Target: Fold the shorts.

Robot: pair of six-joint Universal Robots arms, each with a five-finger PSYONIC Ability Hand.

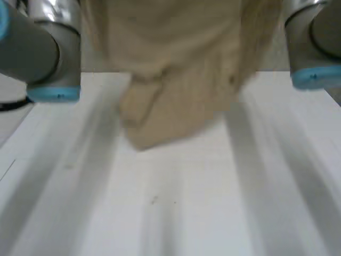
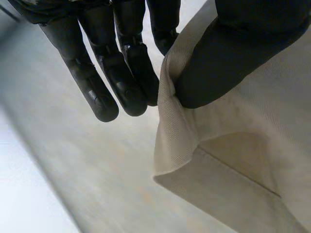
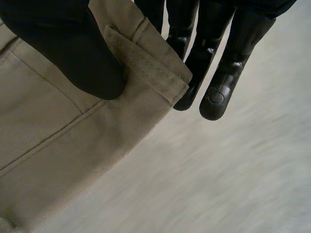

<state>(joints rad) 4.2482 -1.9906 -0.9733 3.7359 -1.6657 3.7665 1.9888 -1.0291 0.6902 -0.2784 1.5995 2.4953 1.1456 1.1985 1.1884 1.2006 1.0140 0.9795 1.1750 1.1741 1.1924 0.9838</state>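
Left hand first: it's pinching the beige shorts right at a stitched edge. The thumb is pressed on one face of the cloth and the fingers run straight down behind the other face, tips poking out just past the fold. The cloth is doubled over there, and a seam line runs away from under the thumb.

Right hand is doing pretty much the mirror thing. Its thumb sits flat on the fabric right beside a thick stitched band at the corner, with its fingers straight behind that band, so the corner is clamped between thumb and fingers too.

From the head camera the shorts hang up at 12 o'clock, between the left arm at about 10 o'clock and the right arm at about 2. The fabric drops in a bunched, tapering lump. Its lowest tip ends toward the middle of the white table, a bit to the 9 o'clock side of centre. Honestly can't tell if that tip is touching the tabletop or just dangling above it.
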